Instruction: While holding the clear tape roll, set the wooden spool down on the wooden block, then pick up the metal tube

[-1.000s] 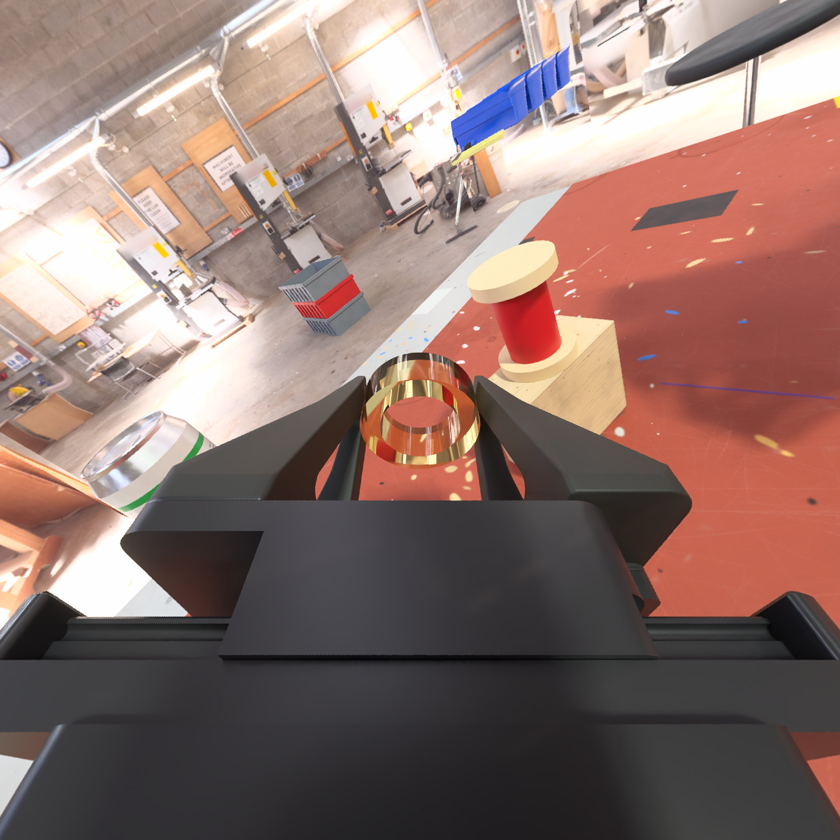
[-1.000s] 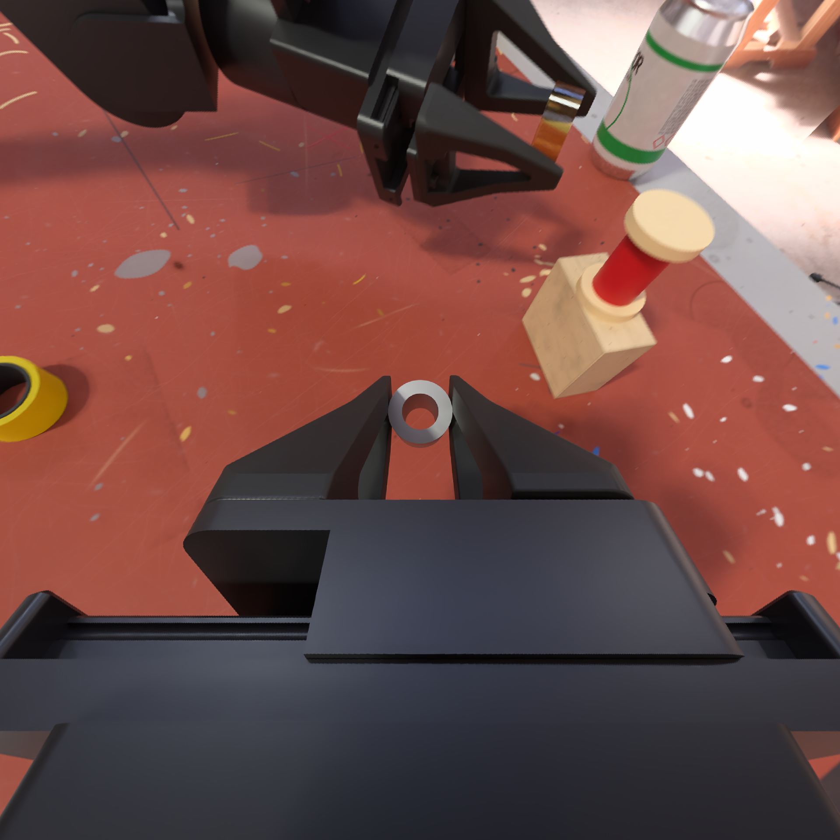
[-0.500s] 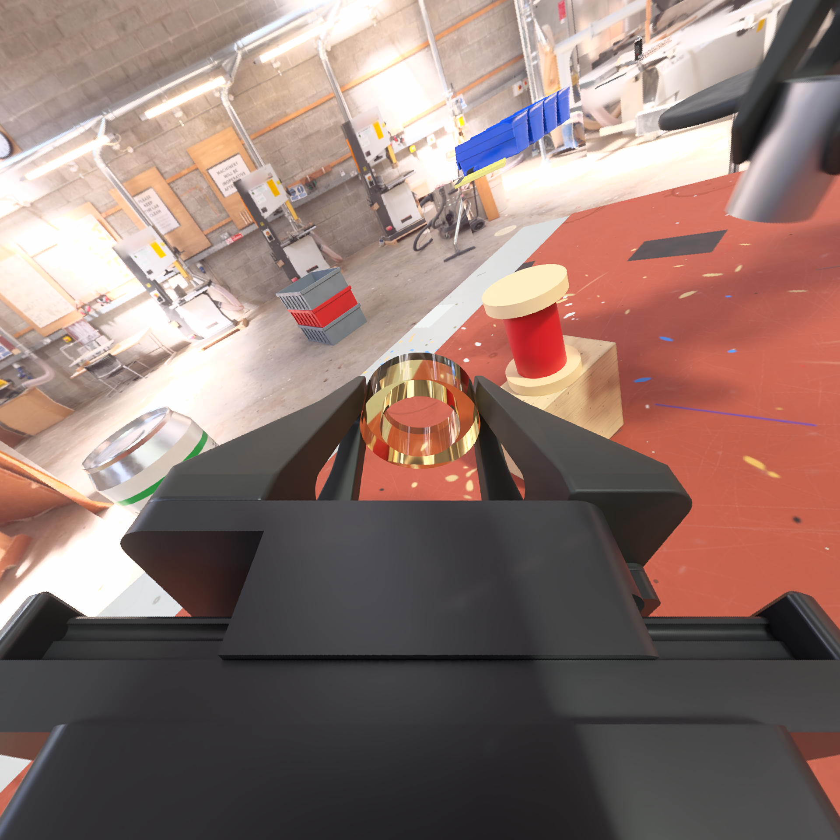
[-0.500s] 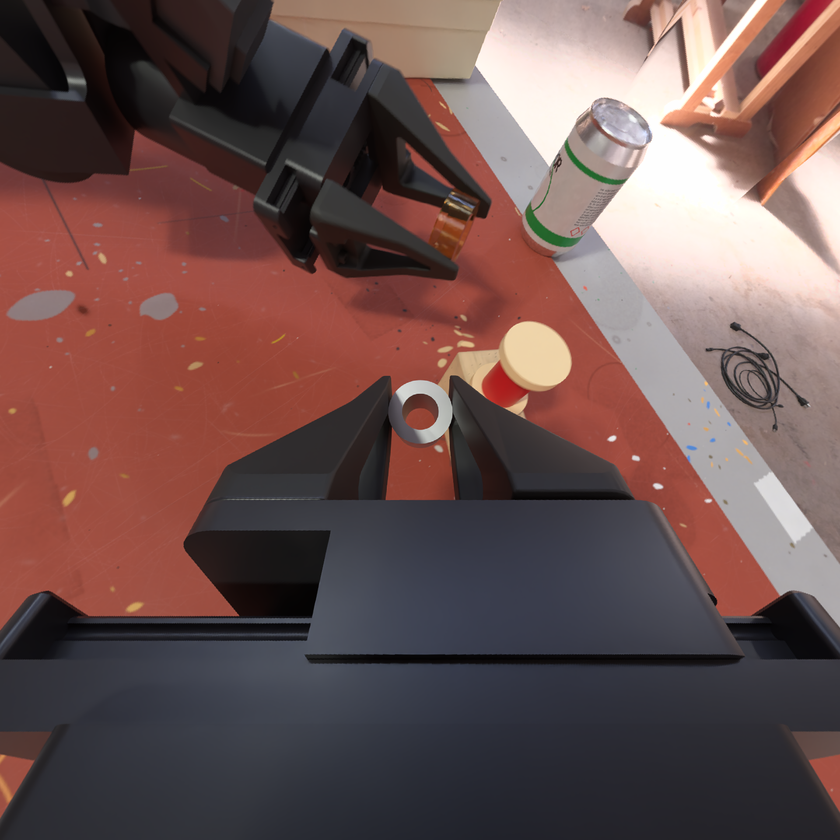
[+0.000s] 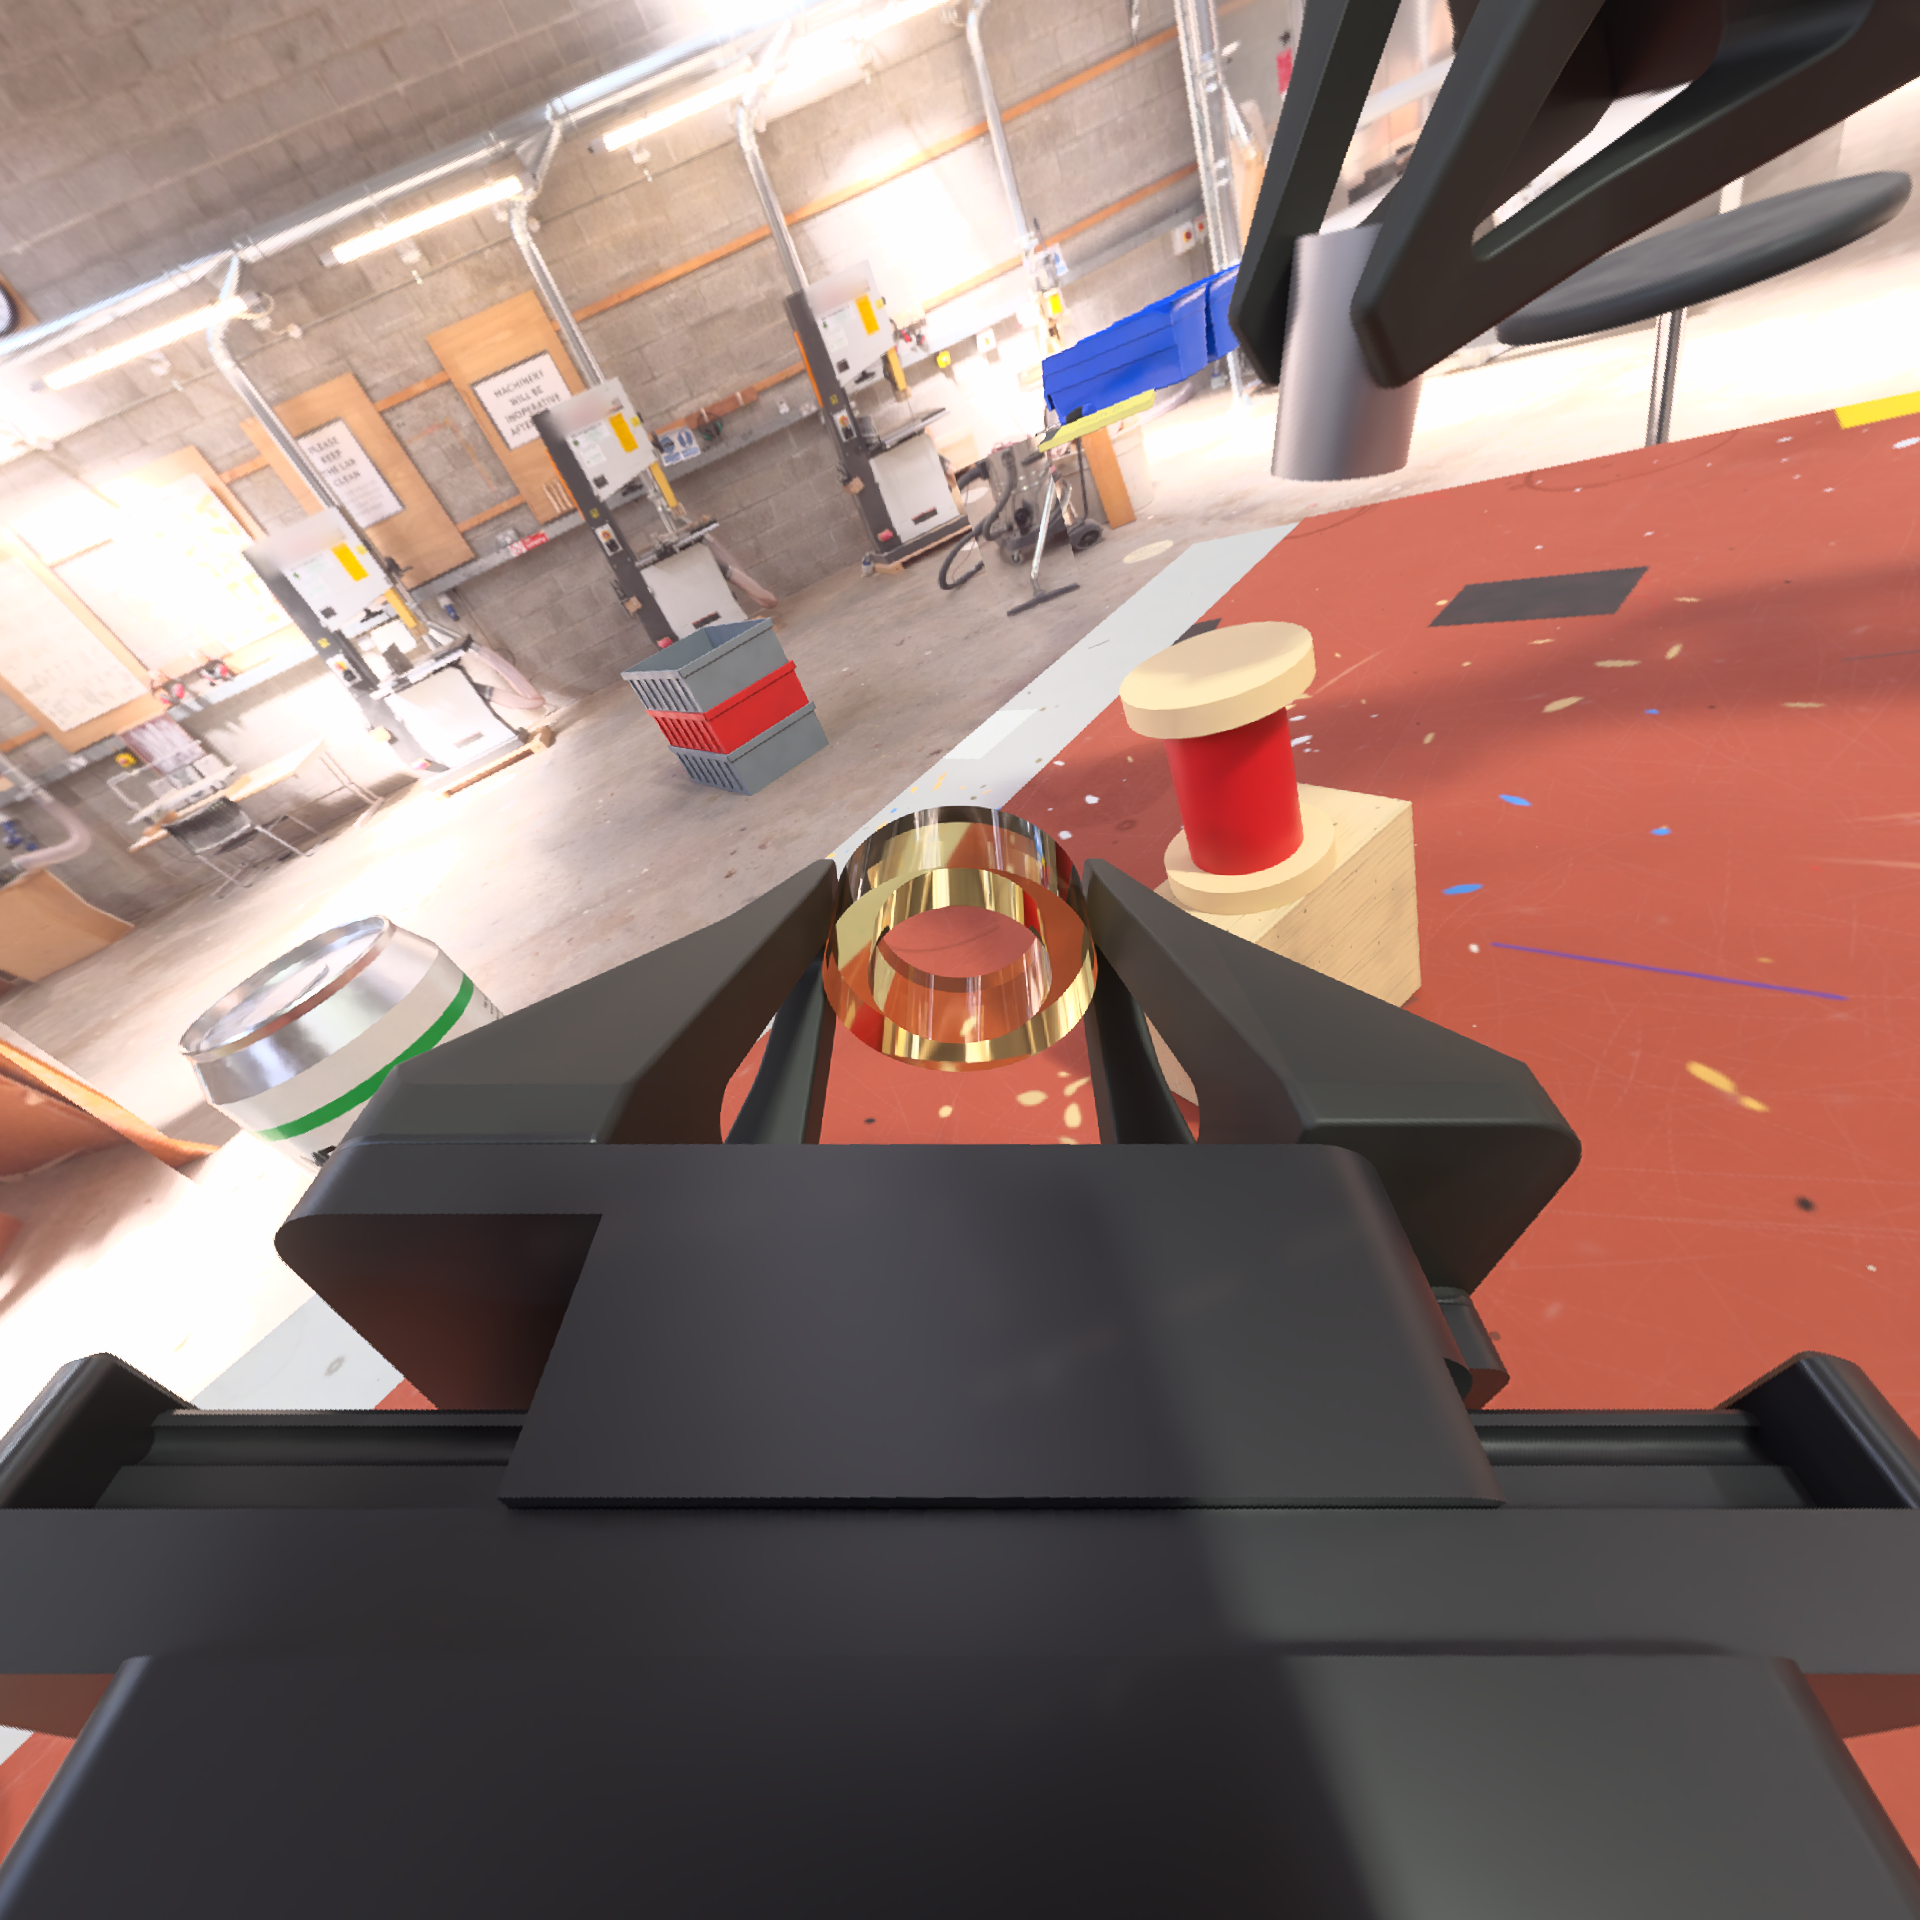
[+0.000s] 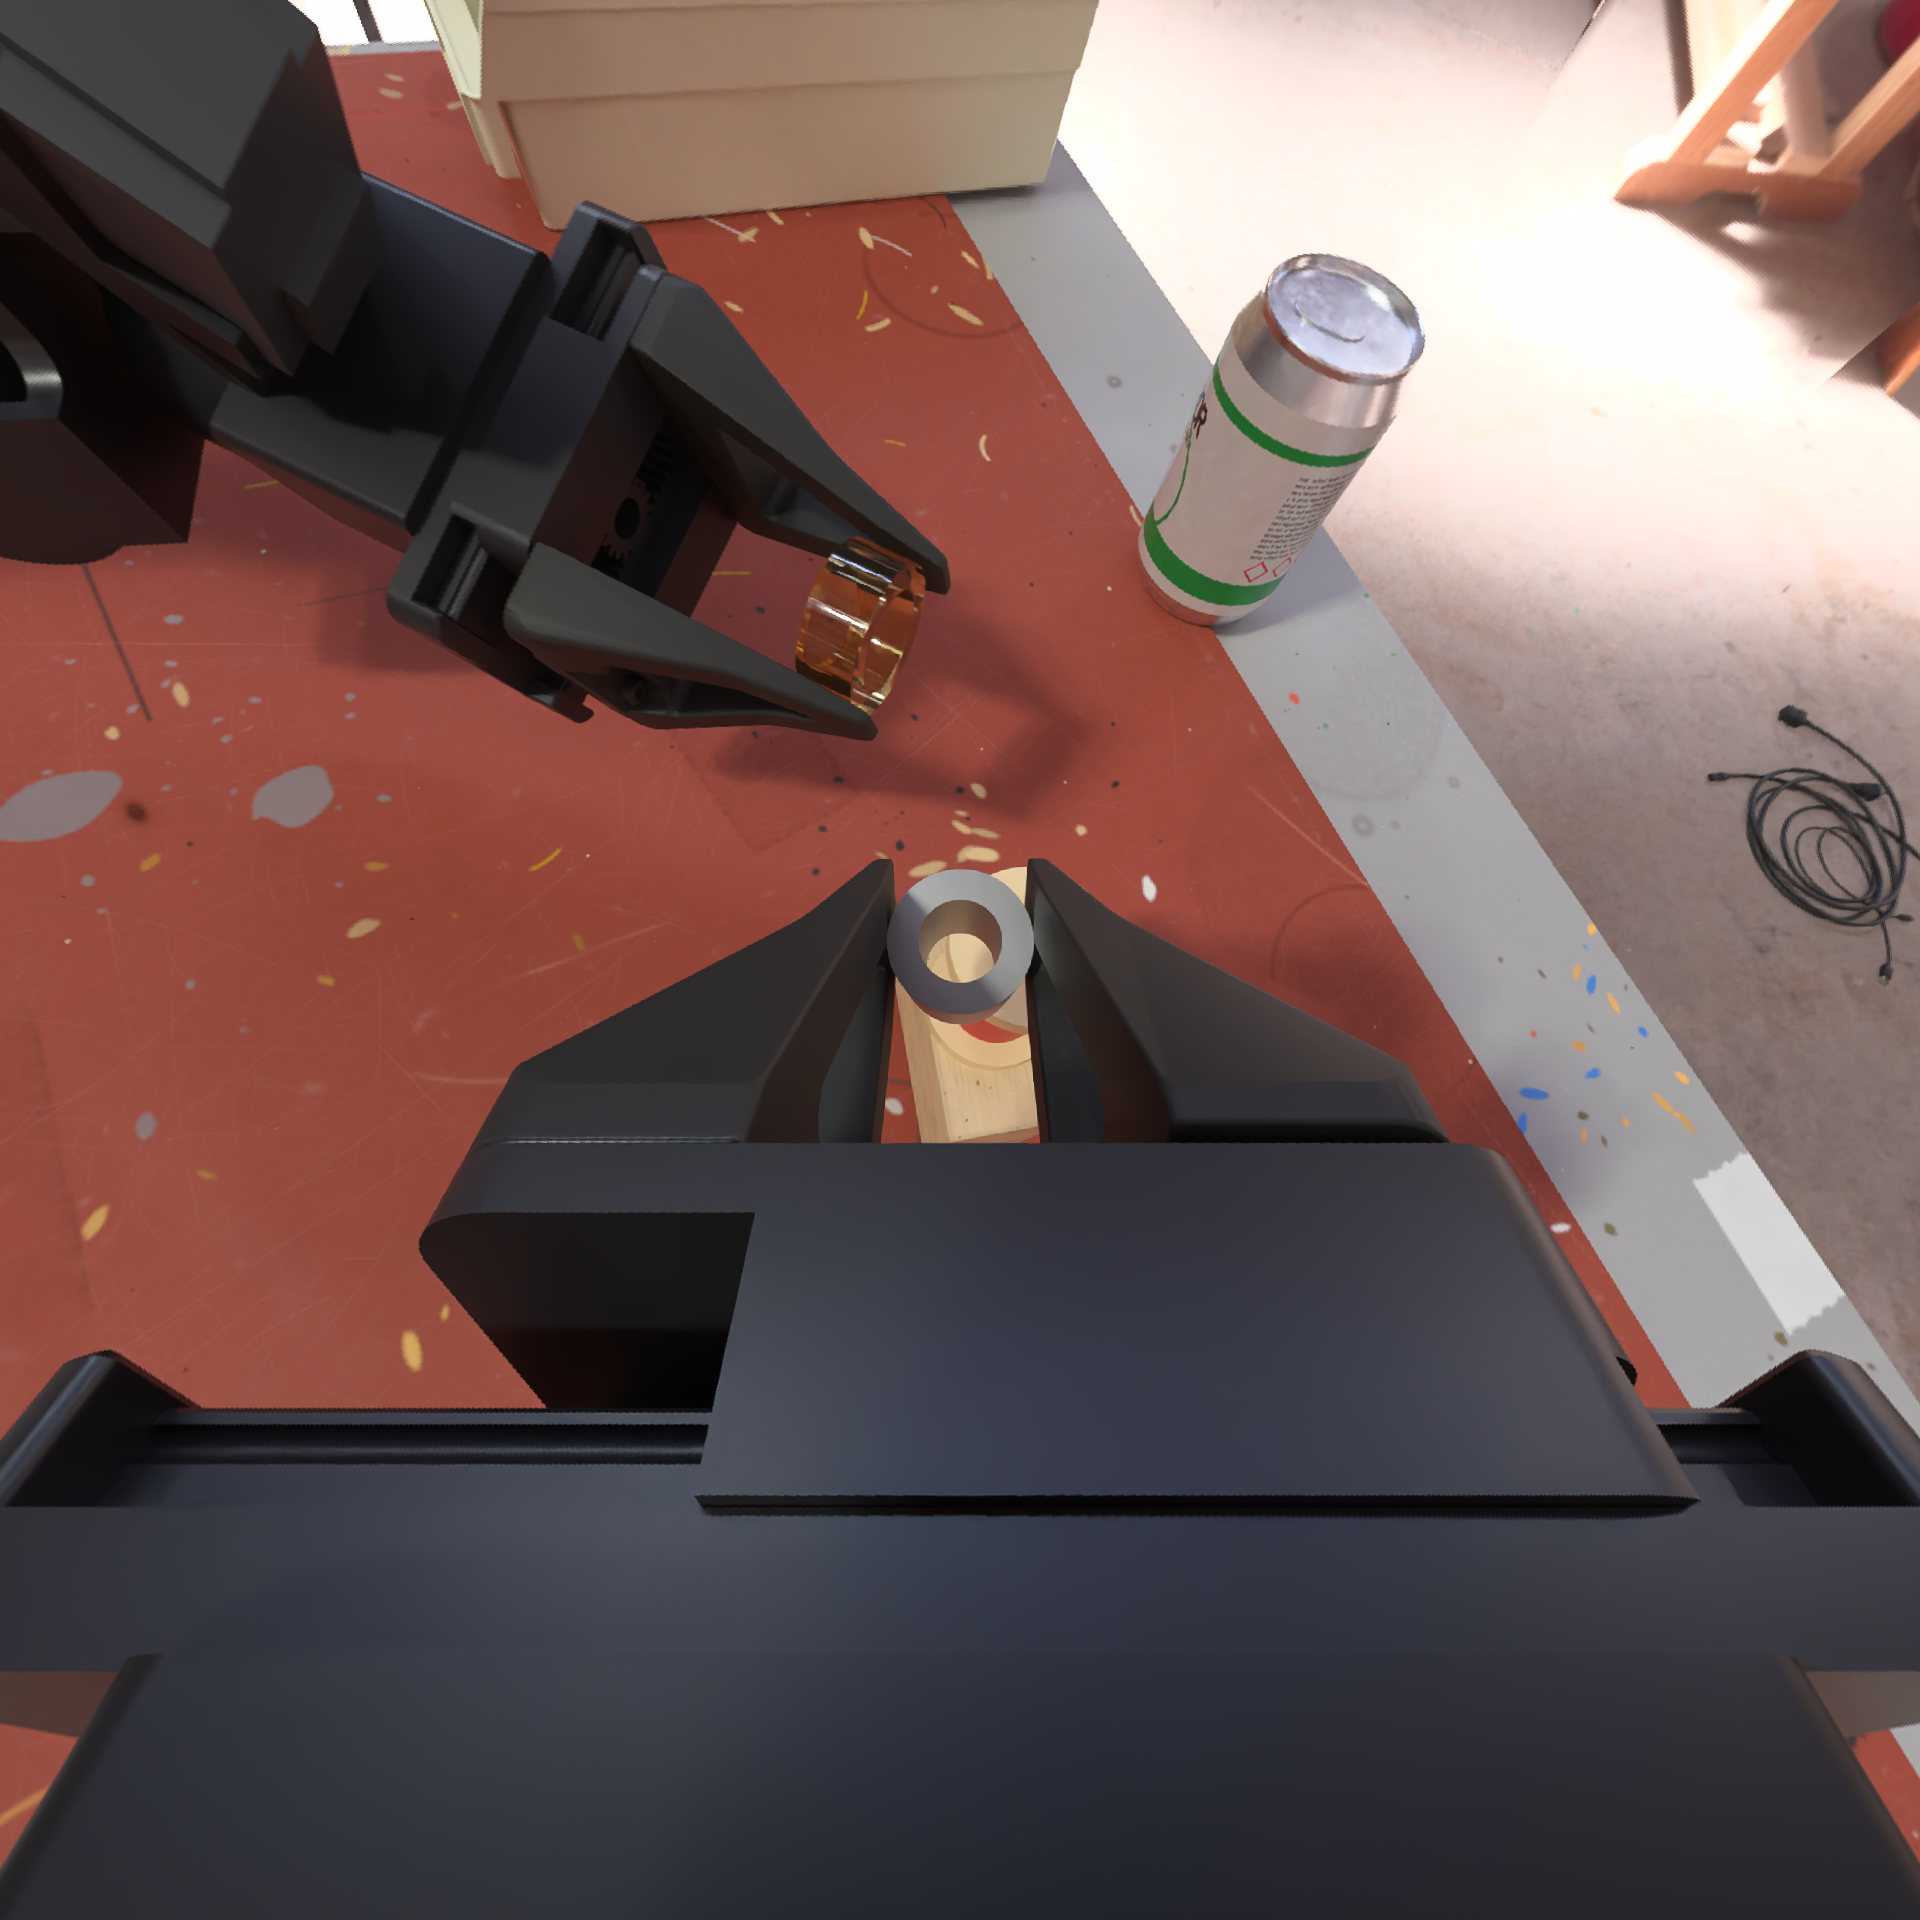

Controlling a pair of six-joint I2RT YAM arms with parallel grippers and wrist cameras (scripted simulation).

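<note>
Left gripper [image 5: 958, 961] clamped on clear tape roll [image 5: 958, 951]. Right gripper [image 6: 961, 940] closed around metal tube [image 6: 961, 943], held aloft. Beyond, wooden spool [image 5: 1226, 774] upright on wooden block [image 5: 1340, 914]; can [image 6: 1283, 442] at table edge.

My left gripper [image 5: 958, 940] is raised off the table, jaws clamped on something. My right gripper [image 6: 961, 940] hangs higher, pointing steeply downward, jaws likewise pinched around a load.

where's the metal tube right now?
The metal tube is clamped between the right gripper fingers, raised in the air above the wooden spool that stands on the wooden block.
</note>
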